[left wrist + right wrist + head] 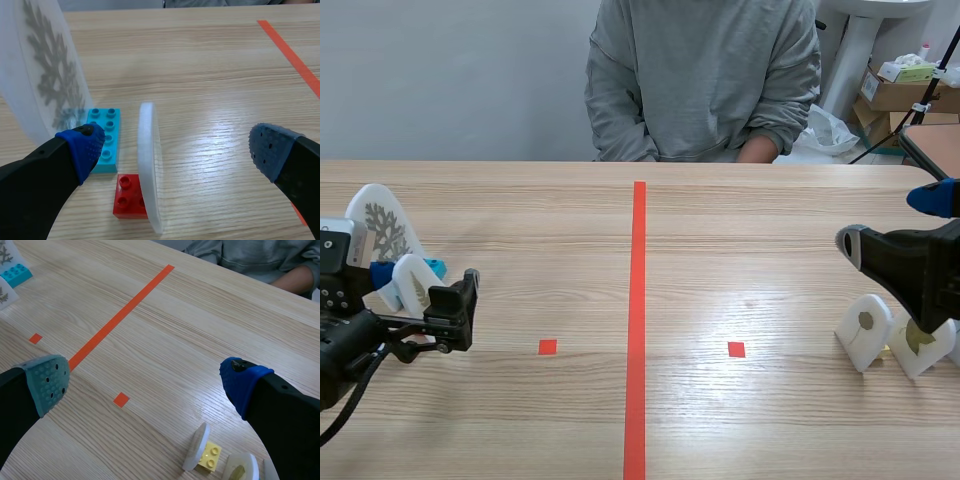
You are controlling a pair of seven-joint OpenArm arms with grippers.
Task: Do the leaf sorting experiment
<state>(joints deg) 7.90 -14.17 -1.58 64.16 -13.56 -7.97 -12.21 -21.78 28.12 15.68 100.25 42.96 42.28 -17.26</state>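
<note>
The left gripper (178, 147) is wide open at the left of the table (740, 250), with the small leaf card (150, 165) standing edge-on between its fingers (87, 147), flat sides facing them; the right gripper (145, 382), open too, is far off.

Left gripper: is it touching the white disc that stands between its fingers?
Apart. In the left wrist view the left gripper is open; turquoise brick and bare table show between its pads and the white disc.
</note>
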